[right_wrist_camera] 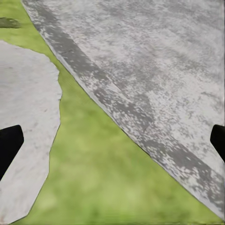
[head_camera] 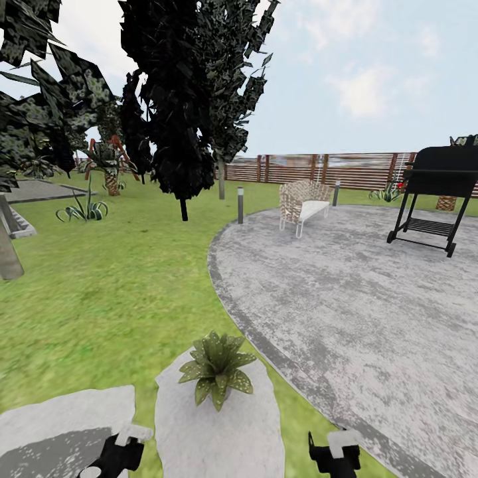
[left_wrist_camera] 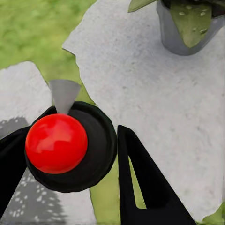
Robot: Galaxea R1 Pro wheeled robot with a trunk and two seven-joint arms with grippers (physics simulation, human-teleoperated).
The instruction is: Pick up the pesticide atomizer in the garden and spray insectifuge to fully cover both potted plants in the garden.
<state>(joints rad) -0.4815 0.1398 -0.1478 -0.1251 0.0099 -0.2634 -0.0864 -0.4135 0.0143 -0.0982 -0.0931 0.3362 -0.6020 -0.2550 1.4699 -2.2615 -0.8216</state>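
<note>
Left tool [left_wrist_camera: 70, 178] grips the pesticide atomizer [left_wrist_camera: 65, 145]; right tool [right_wrist_camera: 112, 143] gapes empty; potted plant [head_camera: 217, 367] at twelve o'clock.

Both arms sit low at the bottom edge of head view, only wrist ends & grippers visible. Left gripper [head_camera: 111, 458] is black w/ a pale piece on top; in left wrist view its two dark fingers [left_wrist_camera: 140, 187] are closed against a round black-bodied, red-topped object, held betw. them. Right gripper [head_camera: 335, 455] likewise black w/ pale top piece; right wrist view shows its fingertips [right_wrist_camera: 9, 143] spread wide apart, nothing betw. them.
</note>
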